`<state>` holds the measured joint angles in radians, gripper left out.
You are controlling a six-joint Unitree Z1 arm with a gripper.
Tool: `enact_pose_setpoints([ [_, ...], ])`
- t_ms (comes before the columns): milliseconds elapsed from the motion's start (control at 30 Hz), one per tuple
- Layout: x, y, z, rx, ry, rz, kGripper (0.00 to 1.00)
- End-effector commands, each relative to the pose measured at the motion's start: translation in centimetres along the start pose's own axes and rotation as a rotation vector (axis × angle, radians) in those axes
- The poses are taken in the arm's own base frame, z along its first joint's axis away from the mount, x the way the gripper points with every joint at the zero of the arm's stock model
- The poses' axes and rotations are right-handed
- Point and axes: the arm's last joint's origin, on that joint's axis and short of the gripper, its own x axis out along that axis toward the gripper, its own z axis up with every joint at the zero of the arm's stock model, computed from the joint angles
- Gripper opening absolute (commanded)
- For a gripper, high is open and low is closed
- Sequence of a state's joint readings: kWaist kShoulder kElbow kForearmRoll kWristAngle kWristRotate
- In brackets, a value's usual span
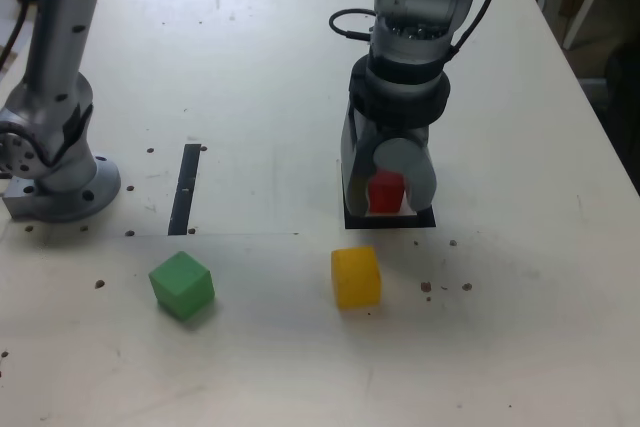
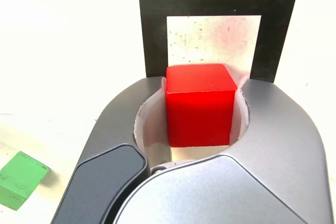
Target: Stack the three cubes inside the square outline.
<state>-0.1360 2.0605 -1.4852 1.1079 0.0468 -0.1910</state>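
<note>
My gripper is shut on the red cube, holding it low over the square outline at the exterior view's centre right. In the wrist view the red cube sits between the two grey jaws of my gripper, at the near side of the black square outline with its white centre beyond. The yellow cube rests on the table just in front of the outline. The green cube lies further toward the exterior view's left and shows as a green corner in the wrist view.
A narrow black strip lies on the white table left of the outline. Another arm's grey base stands at the exterior view's far left. Small holes and specks dot the table surface.
</note>
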Motion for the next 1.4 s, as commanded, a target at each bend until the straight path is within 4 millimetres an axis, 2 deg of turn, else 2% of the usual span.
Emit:
enact_pose_setpoints([
  [0, 0.3, 0.1, 0.1, 0.0, 0.005, 0.002, 0.59],
  [100, 0.5, 0.2, 0.1, 0.002, 0.006, 0.003, 0.88],
  [133, 0.5, 0.3, 0.1, 0.002, 0.006, 0.004, 0.94],
  [200, 0.5, 0.3, 0.1, 0.001, 0.006, 0.005, 0.99],
  [467, -0.2, 0.7, -0.4, -0.003, -0.007, 0.019, 1.0],
  [767, -3.8, 0.3, -2.9, 0.032, -0.041, 0.077, 0.99],
  [1067, -5.8, -3.6, -4.7, 0.065, -0.043, 0.089, 0.99],
  [1367, -5.5, -8.3, -6.3, -0.001, -0.021, 0.076, 0.99],
])
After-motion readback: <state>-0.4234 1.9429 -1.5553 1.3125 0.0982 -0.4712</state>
